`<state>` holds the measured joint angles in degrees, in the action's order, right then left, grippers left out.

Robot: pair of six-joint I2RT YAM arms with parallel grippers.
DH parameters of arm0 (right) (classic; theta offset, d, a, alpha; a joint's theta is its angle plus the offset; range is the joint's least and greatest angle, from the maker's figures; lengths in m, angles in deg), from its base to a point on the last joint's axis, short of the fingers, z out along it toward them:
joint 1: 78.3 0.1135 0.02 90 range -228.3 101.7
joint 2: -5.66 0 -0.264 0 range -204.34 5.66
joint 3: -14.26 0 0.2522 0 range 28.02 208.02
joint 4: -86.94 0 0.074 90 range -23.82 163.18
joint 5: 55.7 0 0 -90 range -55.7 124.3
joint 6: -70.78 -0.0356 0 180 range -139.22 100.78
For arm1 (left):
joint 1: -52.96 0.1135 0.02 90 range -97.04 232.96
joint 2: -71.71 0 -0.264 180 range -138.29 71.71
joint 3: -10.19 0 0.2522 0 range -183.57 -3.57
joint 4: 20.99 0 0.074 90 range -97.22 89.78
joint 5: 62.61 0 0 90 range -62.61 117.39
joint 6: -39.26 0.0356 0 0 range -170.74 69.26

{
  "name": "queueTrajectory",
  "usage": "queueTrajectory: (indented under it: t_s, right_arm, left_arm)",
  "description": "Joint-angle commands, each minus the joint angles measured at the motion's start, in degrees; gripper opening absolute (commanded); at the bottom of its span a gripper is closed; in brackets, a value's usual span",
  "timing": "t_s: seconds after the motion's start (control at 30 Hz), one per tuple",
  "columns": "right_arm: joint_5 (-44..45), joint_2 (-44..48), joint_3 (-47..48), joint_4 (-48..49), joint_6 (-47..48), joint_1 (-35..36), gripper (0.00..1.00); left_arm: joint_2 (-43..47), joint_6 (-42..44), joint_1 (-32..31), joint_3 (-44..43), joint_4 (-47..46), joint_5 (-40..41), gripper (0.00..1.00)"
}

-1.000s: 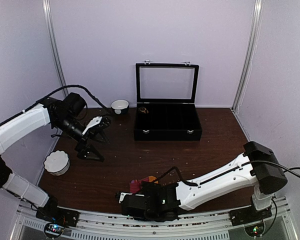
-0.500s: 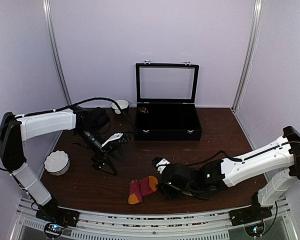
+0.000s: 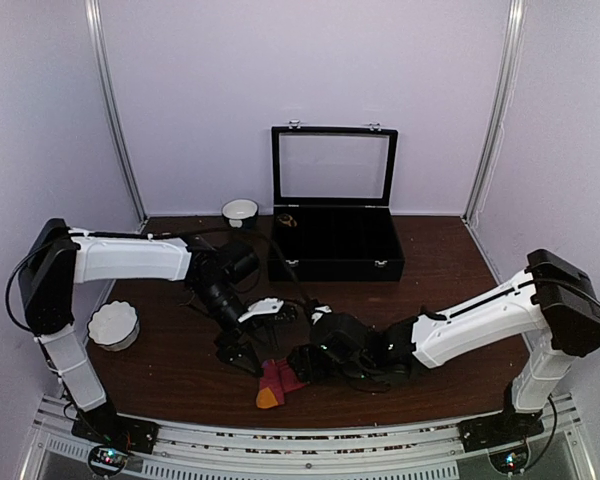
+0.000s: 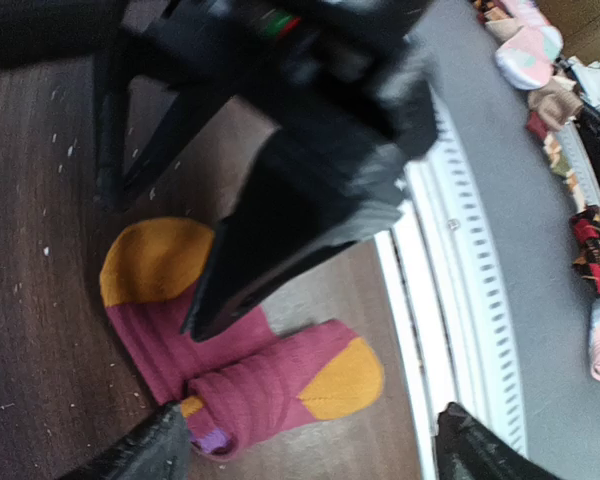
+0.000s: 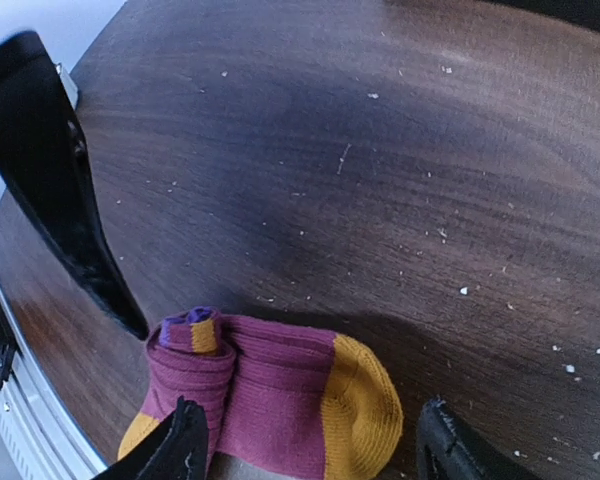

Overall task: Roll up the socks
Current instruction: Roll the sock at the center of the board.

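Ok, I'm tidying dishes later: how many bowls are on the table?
2. One bowl at the back, left of the black case; the other bowl near the left edge. The arms could hide more.

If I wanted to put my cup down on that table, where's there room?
The table is bare at the right rear, between the box and the right wall, and front left, between the white bowl and the sock. It is crowded mid-front, where the left gripper and right gripper meet over the sock.
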<state>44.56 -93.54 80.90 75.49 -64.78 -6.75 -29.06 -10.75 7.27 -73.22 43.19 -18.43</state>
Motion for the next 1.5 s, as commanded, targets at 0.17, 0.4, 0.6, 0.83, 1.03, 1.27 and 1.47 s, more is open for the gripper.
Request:
queueTrajectory:
  t_s: [0.17, 0.4, 0.6, 0.83, 1.03, 1.27, 1.47]
  right_arm:
    - [-1.58, -3.45, -1.66, 5.85, -5.47, -0.62, 0.68]
    - [-4.00, -4.60, -3.54, 8.95, -6.37, -0.62, 0.62]
    - [-5.11, -6.27, -3.67, 10.52, -6.92, -0.64, 0.55]
    - [-5.99, -6.75, -4.57, 12.64, -7.25, -0.71, 0.27]
    - [-6.33, -6.45, -5.61, 15.16, -7.82, -0.88, 0.10]
    - [-6.07, -6.11, -7.15, 17.14, -8.57, -1.01, 0.08]
    - [-6.14, -6.31, -7.27, 18.19, -8.67, -1.05, 0.07]
  left_arm:
    - [-8.32, -5.54, 0.35, -3.08, -3.40, 1.56, 0.59]
    - [-10.21, -4.52, 0.08, -2.52, -1.55, 0.13, 0.58]
    - [-10.77, -4.50, -0.01, -1.49, -1.80, 2.97, 0.57]
    - [-11.12, -4.83, -0.01, -1.12, -2.33, 4.80, 0.50]
    - [-11.98, -5.67, -0.28, -1.28, -2.41, 4.79, 0.36]
    - [-9.94, -5.36, -0.20, -0.68, -1.31, 8.05, 0.98]
    - [-8.13, -5.56, -0.21, -0.31, -0.50, 8.34, 0.98]
